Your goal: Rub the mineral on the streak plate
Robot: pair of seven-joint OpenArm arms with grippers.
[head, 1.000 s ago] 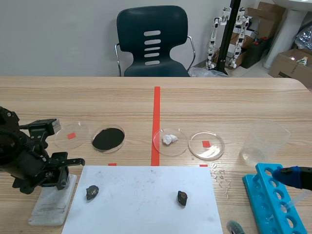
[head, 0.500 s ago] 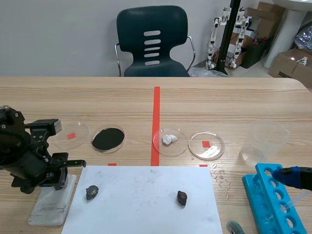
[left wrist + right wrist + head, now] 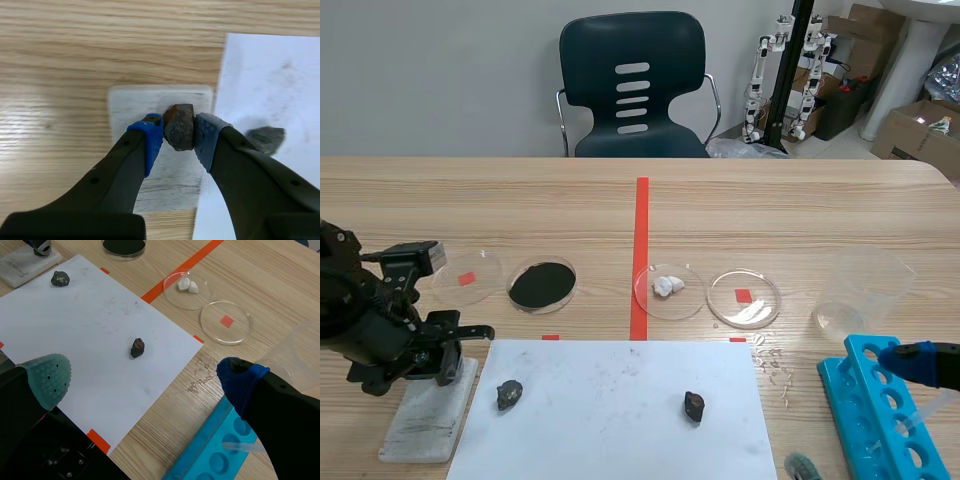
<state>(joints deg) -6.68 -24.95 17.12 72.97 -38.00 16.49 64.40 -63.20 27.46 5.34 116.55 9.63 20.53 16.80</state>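
My left gripper [image 3: 179, 136] is shut on a reddish-brown mineral [image 3: 180, 127], held over the white streak plate [image 3: 160, 150]. In the scene view that gripper [image 3: 425, 362] sits over the plate [image 3: 425, 425] at the front left, beside the white paper sheet [image 3: 610, 410]. A grey mineral [image 3: 508, 394] and a dark brown mineral [image 3: 694, 405] lie on the sheet. At the front right my right gripper [image 3: 145, 382] stands open above the table with nothing between its fingers; only its tip [image 3: 920, 362] shows in the scene view.
Behind the sheet stand several petri dishes: one with a red mark [image 3: 467, 277], one with black powder [image 3: 542, 285], one with white chunks [image 3: 669, 289], another with a red mark [image 3: 744, 297]. A clear beaker [image 3: 861, 290] and a blue tube rack [image 3: 880, 415] are at the right.
The left arm shifted slightly back and forth over the streak plate with the mineral held. The right arm has not moved.
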